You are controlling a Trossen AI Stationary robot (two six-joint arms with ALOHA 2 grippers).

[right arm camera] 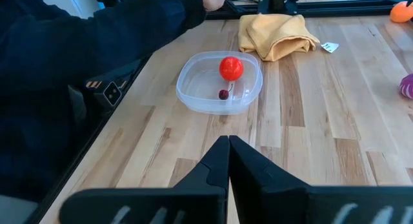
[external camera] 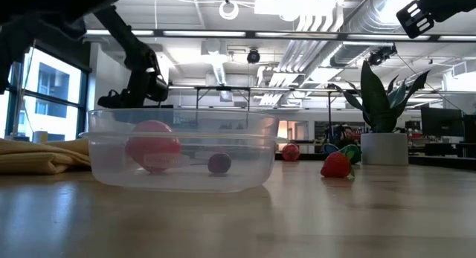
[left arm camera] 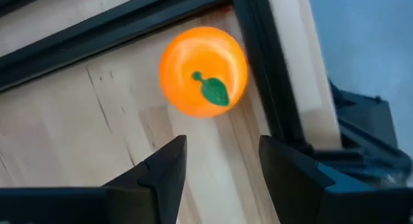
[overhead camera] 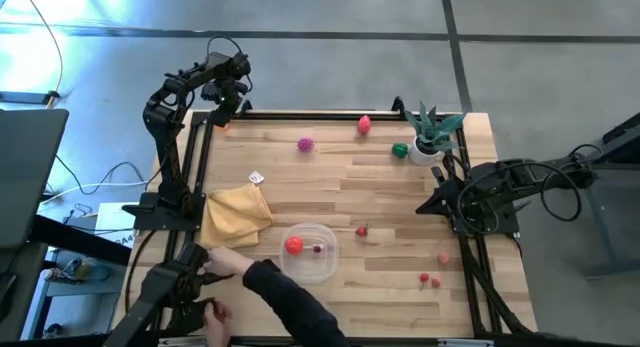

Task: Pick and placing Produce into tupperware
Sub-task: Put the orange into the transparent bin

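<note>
At the worktop's (overhead camera: 400, 202) far left corner, the left claw (left arm camera: 216, 162) hangs open just short of an orange toy fruit (left arm camera: 203, 70). Nearer the front edge, the tupperware (overhead camera: 312, 255) holds a red fruit (overhead camera: 293, 245) and a small dark cherry (overhead camera: 318, 249). Off to the right side, the right claw (right arm camera: 228, 161) waits, closed.

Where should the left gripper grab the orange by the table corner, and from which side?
Across its round middle, coming straight down. The orange is a smooth ball lying on the wood right by the black frame, so a sideways approach would likely hit the rail. The left gripper hangs open near it, its jaws set slightly narrower than the orange.
</note>
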